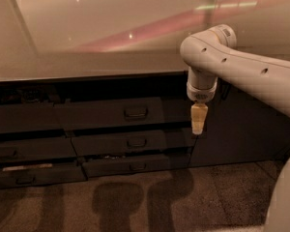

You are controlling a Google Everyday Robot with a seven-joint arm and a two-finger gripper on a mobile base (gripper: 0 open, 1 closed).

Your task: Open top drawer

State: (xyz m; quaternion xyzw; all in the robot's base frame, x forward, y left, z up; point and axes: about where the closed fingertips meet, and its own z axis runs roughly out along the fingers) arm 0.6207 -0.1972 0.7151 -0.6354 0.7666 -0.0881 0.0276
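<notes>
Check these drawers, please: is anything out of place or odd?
The top drawer and the two drawers below it seem ajar. A pale strip shows in a lower left drawer's gap. The gripper hangs beside the top drawer's right end.

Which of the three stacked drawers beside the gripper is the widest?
The top drawer, uppermost of the three: its front is taller and reaches farther left than the two below. The gripper hangs by its right end.

Gripper (198, 128) beside top drawer (101, 116), arm (253, 76) in view
</notes>
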